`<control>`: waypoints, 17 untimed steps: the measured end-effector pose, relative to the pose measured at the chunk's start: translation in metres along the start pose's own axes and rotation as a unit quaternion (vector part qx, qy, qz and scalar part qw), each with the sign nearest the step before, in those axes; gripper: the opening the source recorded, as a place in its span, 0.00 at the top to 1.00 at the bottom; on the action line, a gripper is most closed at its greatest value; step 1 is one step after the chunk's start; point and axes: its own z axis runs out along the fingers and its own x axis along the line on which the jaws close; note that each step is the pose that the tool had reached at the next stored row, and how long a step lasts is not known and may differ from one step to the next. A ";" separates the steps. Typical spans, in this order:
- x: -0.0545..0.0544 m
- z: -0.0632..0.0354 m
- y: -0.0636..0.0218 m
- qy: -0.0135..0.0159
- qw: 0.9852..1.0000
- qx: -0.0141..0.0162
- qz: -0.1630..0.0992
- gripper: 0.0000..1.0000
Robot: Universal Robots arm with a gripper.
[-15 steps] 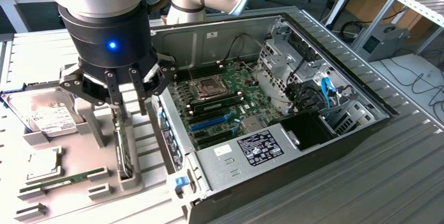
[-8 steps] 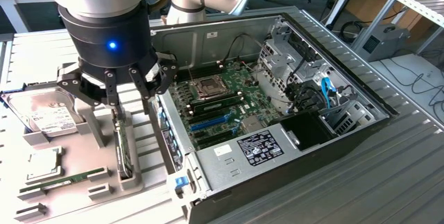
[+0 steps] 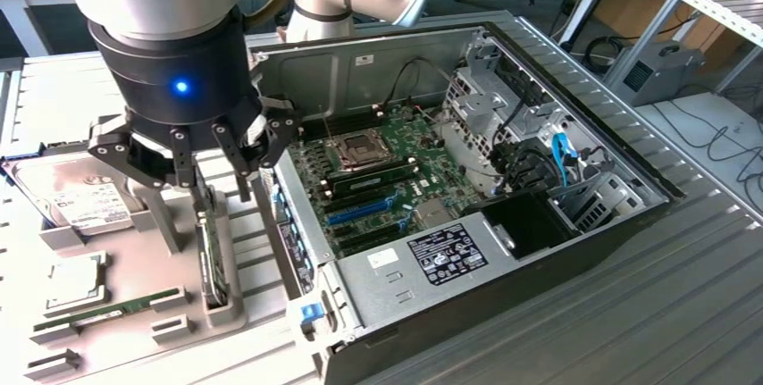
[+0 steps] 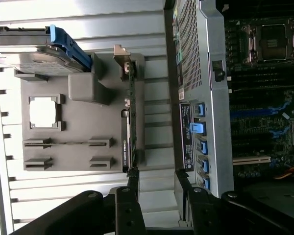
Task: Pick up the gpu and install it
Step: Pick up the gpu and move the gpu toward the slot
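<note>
On the tabletop [image 3: 703, 305], your wide, empty gripper [image 3: 214, 179] looks off-centre over the gpu [image 3: 213, 260]; a finger could strike its edge.

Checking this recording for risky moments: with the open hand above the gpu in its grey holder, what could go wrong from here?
1. The gpu stands on its thin edge in the grey holder. In the wrist view one finger seems in line with that edge, so the open hand might land on the card instead of straddling it.
2. The computer case stands close beside the holder; the other finger may clip it.
</note>
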 end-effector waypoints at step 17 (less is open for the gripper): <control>0.005 0.0115 -0.0007 0.000 1.000 0.000 0.000 0.58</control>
